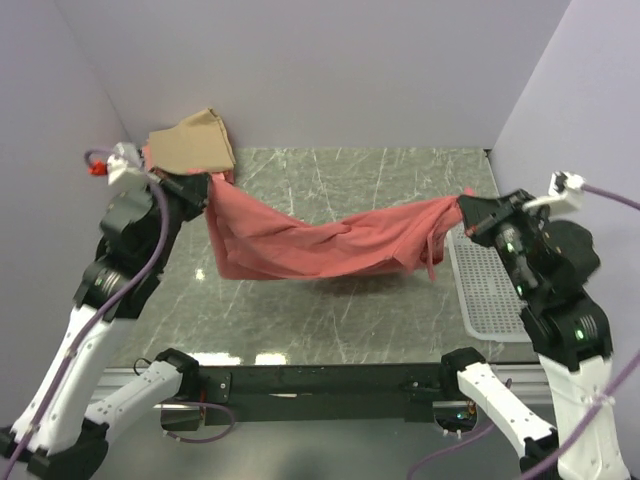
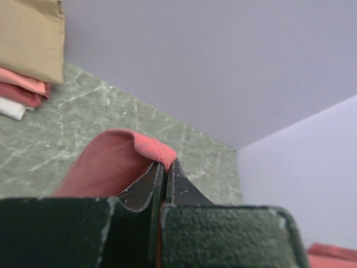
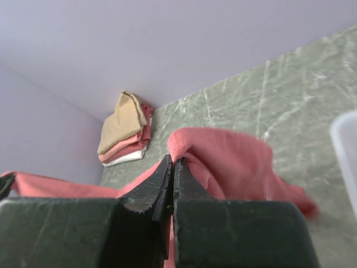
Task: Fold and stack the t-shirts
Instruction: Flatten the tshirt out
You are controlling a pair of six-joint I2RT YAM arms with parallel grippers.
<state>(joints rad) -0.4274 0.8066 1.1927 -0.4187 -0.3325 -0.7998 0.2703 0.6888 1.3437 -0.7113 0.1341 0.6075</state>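
Note:
A salmon-red t-shirt (image 1: 320, 243) hangs stretched between my two grippers above the green marble table, sagging in the middle. My left gripper (image 1: 203, 186) is shut on its left edge; the left wrist view shows the cloth's hem (image 2: 149, 147) pinched at the closed fingertips (image 2: 165, 167). My right gripper (image 1: 466, 213) is shut on its right edge; the right wrist view shows the fabric (image 3: 223, 156) clamped at the tips (image 3: 172, 162). A stack of folded shirts, tan on top (image 1: 195, 143), lies in the back left corner, with pink, red and white layers (image 3: 125, 146) under it.
A white perforated plastic basket (image 1: 490, 290) lies flat at the table's right edge, under my right arm. Lavender walls close the back and both sides. The table's front edge runs by the arm bases.

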